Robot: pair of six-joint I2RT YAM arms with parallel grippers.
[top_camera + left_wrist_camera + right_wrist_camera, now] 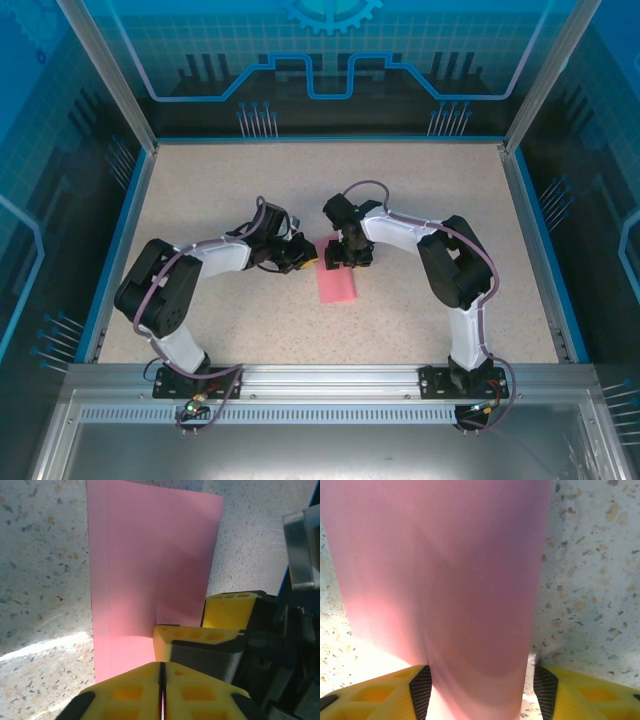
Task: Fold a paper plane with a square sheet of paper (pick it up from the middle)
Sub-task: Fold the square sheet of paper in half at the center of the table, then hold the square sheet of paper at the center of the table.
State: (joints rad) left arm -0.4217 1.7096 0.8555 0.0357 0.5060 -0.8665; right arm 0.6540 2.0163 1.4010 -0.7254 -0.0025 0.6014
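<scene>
Top external view puts the square sheet of paper [337, 288] near the middle of the speckled table [420, 190], lying as a narrow pink oblong rather than a square, with both my grippers gathered at its far end; my left gripper [305, 258] comes in from the left and my right gripper [348, 258] sits over the far edge, the two just beside each other.

Left wrist view shows my left fingers [125, 695] pressed flat together, only a thin dark seam between the yellow halves; the sheet runs on beneath them, with no sign that they are clamped on the paper's edge; from there the sheet spreads away across the table, smooth, with one faint straight crease line close to its left border. One yellow finger of my right gripper rests on the paper just beyond my left fingers; the other stands just past the sheet's right border.

Right wrist view has my right fingers [375, 695] well apart, one at each lower corner, dark pads facing inward; the pink sheet passes between them, blurred and close to the lens; whether the pads touch its borders I cannot tell.
</scene>
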